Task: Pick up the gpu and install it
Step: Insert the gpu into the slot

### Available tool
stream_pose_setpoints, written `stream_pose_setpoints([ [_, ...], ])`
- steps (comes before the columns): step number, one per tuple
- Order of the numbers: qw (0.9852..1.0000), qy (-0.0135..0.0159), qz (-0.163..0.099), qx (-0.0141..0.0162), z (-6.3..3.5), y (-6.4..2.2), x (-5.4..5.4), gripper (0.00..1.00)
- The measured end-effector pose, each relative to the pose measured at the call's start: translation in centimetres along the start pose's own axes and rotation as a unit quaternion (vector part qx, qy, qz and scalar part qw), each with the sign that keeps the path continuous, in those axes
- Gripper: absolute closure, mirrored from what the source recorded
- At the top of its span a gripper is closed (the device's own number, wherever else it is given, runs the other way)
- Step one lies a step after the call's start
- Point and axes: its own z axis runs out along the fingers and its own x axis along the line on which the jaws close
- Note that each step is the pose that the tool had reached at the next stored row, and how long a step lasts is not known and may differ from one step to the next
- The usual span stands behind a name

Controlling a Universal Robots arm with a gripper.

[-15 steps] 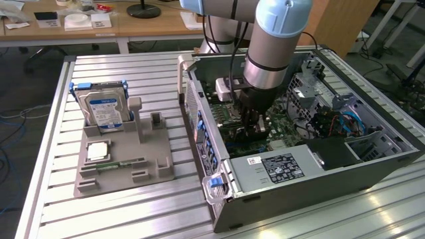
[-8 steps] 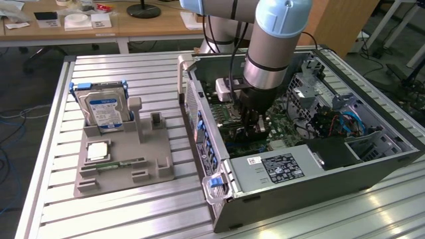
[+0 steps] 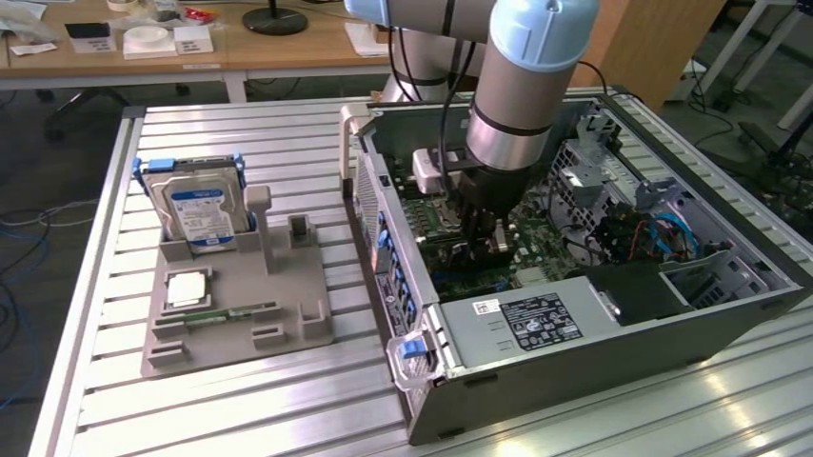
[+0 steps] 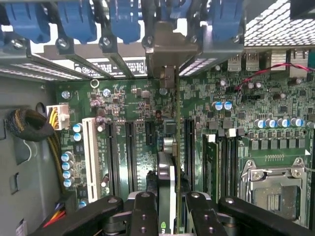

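Note:
My gripper (image 3: 489, 238) reaches down into the open computer case (image 3: 381, 143), low over the green motherboard (image 4: 138, 108). In the wrist view the gripper (image 4: 169, 216) is shut on the gpu (image 4: 167, 182), seen edge-on as a thin upright card between the black fingers (image 4: 143, 211). The card runs along an expansion slot, and its silver end bracket (image 4: 165, 54) stands against the case's rear slot openings. Whether the card's lower edge sits fully in the slot is hidden. In the exterior view the gpu is mostly covered by the gripper.
A grey fixture (image 3: 292, 324) on the slatted table holds a silver hard drive with a blue label (image 3: 197, 211) and a narrow green memory strip (image 3: 228, 311). Inside the case are the power supply (image 3: 534, 319), the CPU socket (image 4: 273, 191), blue slot latches (image 4: 78, 19) and cable bundles (image 4: 29, 125).

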Motion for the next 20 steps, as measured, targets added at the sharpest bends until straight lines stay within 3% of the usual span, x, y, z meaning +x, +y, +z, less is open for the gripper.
stream_pose_setpoints([
  [18,1.0,-0.0002,-0.006,-0.0004,0.25,0.01,-0.01,0.74],
  [20,1.0,-0.0022,-0.006,0.0005,0.42,0.01,-0.05,0.74],
])
